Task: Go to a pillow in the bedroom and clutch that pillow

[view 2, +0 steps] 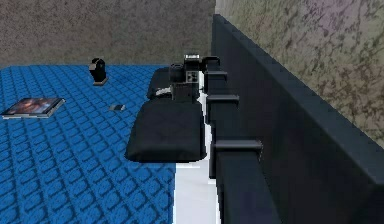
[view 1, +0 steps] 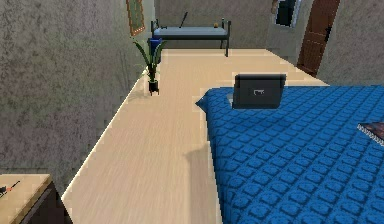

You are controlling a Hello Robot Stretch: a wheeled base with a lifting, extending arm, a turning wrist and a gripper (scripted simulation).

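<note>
Two dark pillows lie at the head of the blue-quilted bed [view 2: 70,160]. The nearer pillow [view 2: 167,132] is broad and flat. The farther pillow [view 2: 160,84] lies just beyond it. My arm [view 2: 238,160] runs up along the dark headboard [view 2: 300,130] to white marker squares [view 2: 192,58]. The gripper [view 2: 177,76] sits just left of them, at the farther pillow. With the pillow lying on the bed at and behind the gripper, I cannot tell whether it holds anything.
A magazine [view 2: 32,106], a small black object [view 2: 97,70] and a tiny item [view 2: 117,107] lie on the quilt. Ahead, a laptop [view 1: 258,90] stands on the bed corner [view 1: 300,150]. Wood floor runs left of it past a potted plant [view 1: 152,60] to a bench [view 1: 190,35] and door [view 1: 318,35].
</note>
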